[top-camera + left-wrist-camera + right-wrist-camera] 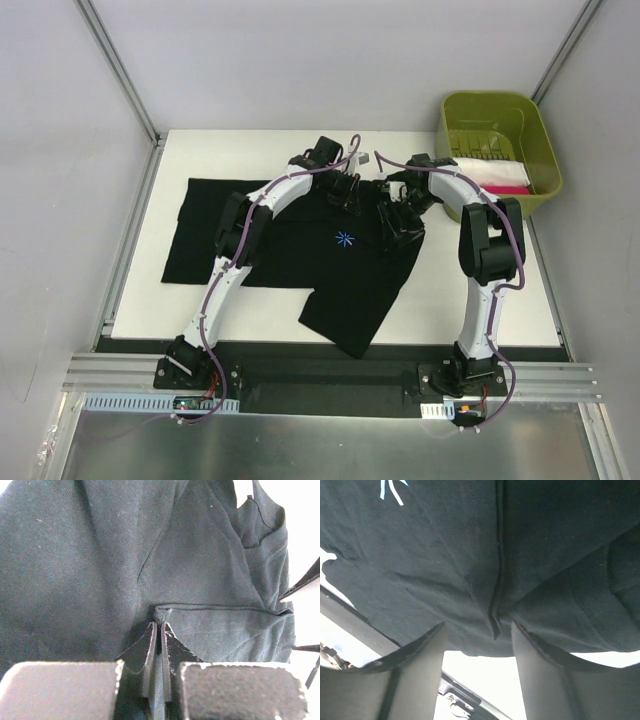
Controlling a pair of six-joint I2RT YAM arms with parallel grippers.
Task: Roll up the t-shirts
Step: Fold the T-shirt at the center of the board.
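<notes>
The left gripper (159, 626) is closed tight, its two fingertips pinching a small fold of the black t-shirt (100, 570) beside a stitched hem. Near it, the right gripper (477, 645) has its fingers spread apart, with the shirt's edge and a seam hanging across the gap; no grip shows. The shirt lies spread and rumpled on the white table (480, 290), its light-blue starburst print (345, 238) facing up. At the far right corner, an olive-green bin (530, 120) holds folded white and pink cloth (490, 172).

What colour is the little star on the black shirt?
Light blue. The starburst print on the black t-shirt shows best from the top camera.
</notes>
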